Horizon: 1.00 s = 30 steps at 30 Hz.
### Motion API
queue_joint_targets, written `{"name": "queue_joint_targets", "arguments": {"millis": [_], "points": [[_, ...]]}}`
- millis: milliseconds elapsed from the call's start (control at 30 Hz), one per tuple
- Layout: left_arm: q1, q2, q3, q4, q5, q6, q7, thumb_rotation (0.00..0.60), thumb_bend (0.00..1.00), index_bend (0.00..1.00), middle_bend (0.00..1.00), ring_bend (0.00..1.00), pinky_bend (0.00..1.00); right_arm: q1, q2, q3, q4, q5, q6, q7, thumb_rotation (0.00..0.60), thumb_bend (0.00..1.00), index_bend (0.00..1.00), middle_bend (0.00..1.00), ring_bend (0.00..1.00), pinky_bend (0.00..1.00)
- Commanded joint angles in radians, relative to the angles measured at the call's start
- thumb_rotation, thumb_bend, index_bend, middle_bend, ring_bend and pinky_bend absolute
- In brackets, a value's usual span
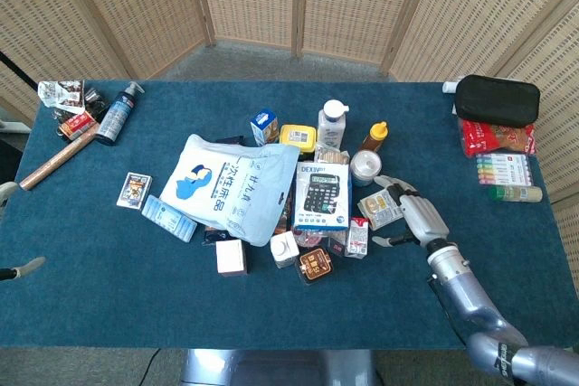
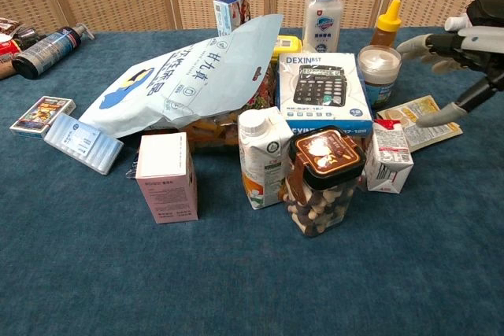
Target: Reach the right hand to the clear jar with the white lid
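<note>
The clear jar with the white lid (image 1: pixel 366 167) (image 2: pixel 379 73) stands upright right of the calculator box (image 1: pixel 322 194), in front of the amber squeeze bottle (image 1: pixel 375 136). My right hand (image 1: pixel 412 214) (image 2: pixel 459 51) hovers just right of the jar, above the yellow snack packet (image 2: pixel 420 120). Its fingers are spread and hold nothing, and the fingertips (image 1: pixel 384 181) point at the jar with a small gap left. Only two fingertips of my left hand (image 1: pixel 20 269) show at the far left edge, wide apart.
A pile surrounds the jar: a blue-white bag (image 1: pixel 231 185), a milk carton (image 2: pixel 265 156), a brown-lidded jar (image 2: pixel 321 182), small cartons, a pink box (image 2: pixel 166 176), and a soap bottle (image 1: pixel 332 124). A black pouch (image 1: pixel 496 99) and markers (image 1: pixel 503 169) lie far right.
</note>
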Motion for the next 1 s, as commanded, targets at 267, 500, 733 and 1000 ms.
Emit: {"name": "queue_joint_targets", "arguments": {"millis": [267, 500, 733, 1000], "points": [[-0.007, -0.003, -0.002, 0.002, -0.012, -0.014, 0.003, 0.6, 0.0, 0.0, 0.0, 0.0, 0.0, 0.11, -0.106, 0.088, 0.069, 0.181, -0.045, -0.033, 0.6, 0.0, 0.0, 0.0, 0.0, 0.0], [-0.002, 0.003, 0.003, 0.001, 0.002, -0.004, -0.012, 0.6, 0.0, 0.0, 0.0, 0.0, 0.0, 0.155, -0.143, 0.094, 0.087, 0.248, -0.034, -0.102, 0.6, 0.0, 0.0, 0.0, 0.0, 0.0], [-0.007, 0.004, 0.006, 0.014, 0.003, -0.018, -0.031, 0.6, 0.0, 0.0, 0.0, 0.0, 0.0, 0.177, -0.156, 0.092, 0.131, 0.301, -0.037, -0.132, 0.6, 0.0, 0.0, 0.0, 0.0, 0.0], [-0.012, 0.003, 0.004, 0.018, -0.002, -0.025, -0.032, 0.6, 0.0, 0.0, 0.0, 0.0, 0.0, 0.14, -0.122, 0.072, 0.125, 0.279, -0.019, -0.103, 0.6, 0.0, 0.0, 0.0, 0.0, 0.0]]}}
